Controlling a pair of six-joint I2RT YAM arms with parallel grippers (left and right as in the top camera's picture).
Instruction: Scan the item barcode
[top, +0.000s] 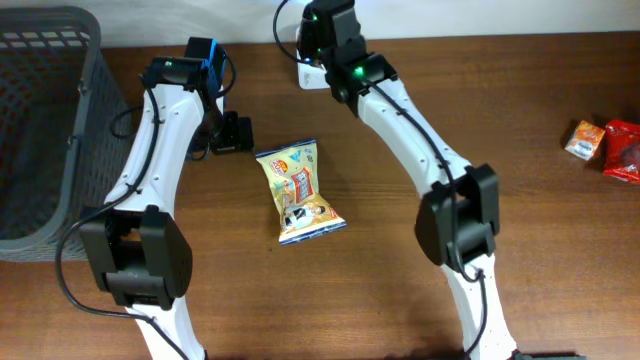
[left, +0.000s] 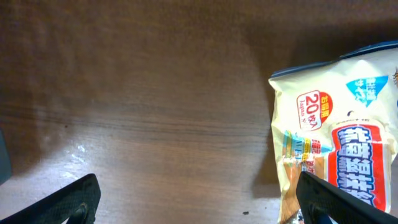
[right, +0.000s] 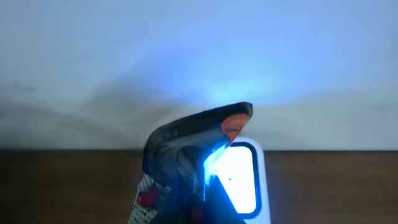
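Observation:
A small dark packet with red and orange print (right: 186, 143) is held upright by my right gripper (right: 208, 214), which is shut on its lower end. The packet stands right in front of the white scanner (right: 245, 180), whose window glows bright blue-white. From overhead the right gripper (top: 322, 52) sits at the table's far edge over the scanner (top: 305, 72), and the packet is hidden under the arm. My left gripper (top: 232, 133) hovers open just left of a yellow snack bag (top: 298, 192). In the left wrist view its fingers (left: 199, 193) stand wide apart, the right one over the bag's edge (left: 348, 143).
A grey mesh basket (top: 40, 120) fills the left side of the table. An orange packet (top: 583, 138) and a red packet (top: 622, 150) lie at the far right edge. Bare brown wood lies between the arms and toward the front.

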